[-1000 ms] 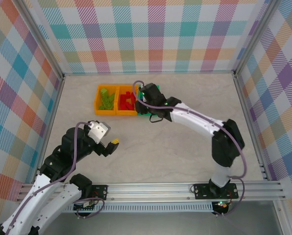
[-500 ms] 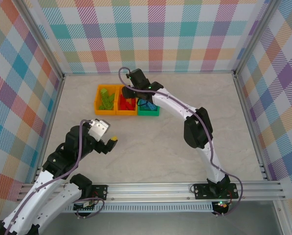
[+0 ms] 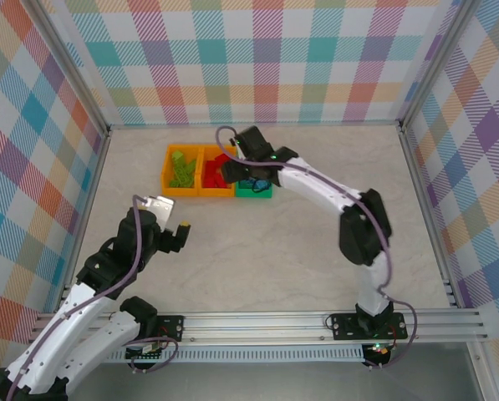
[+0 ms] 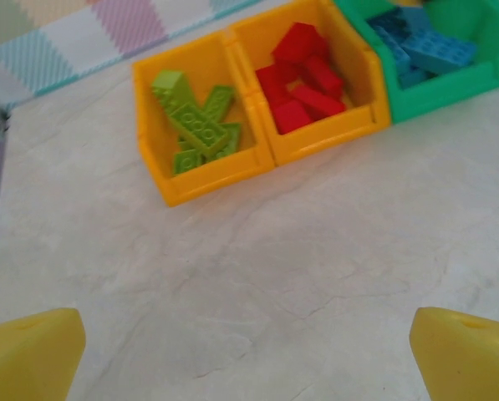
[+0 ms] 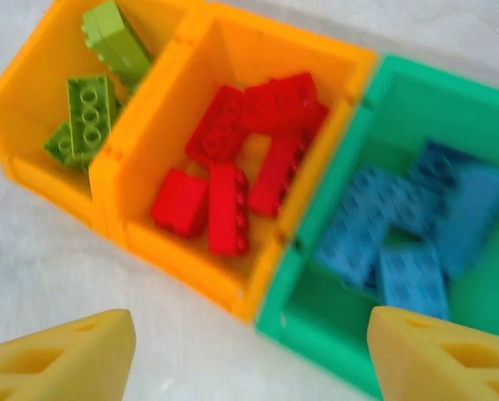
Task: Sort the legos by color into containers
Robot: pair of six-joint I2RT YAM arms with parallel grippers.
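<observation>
Three bins [image 5: 182,263] hold colour-sorted legos [image 5: 228,209] — sorting looks complete; right gripper [image 5: 249,363] hangs spread and empty above them, left gripper [image 4: 249,355] likewise agape, so only retreat seems needed.

White arm links [image 3: 316,188], black joints [image 3: 362,230], looping purple cables [image 3: 135,242], yellow wedge-shaped gripper fingertips [image 5: 65,359]

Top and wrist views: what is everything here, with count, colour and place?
orange bins: two, orange, left and middle of joined row, far table
green bin: one, green, right end of row
green bricks: several, lime, left orange bin
red bricks: about six, red, middle orange bin
blue bricks: several, blue, green bin
table: one, pale marbled
left claw: one, yellow tips, open, over bare table
right claw: one, yellow tips, open, above the bins
</observation>
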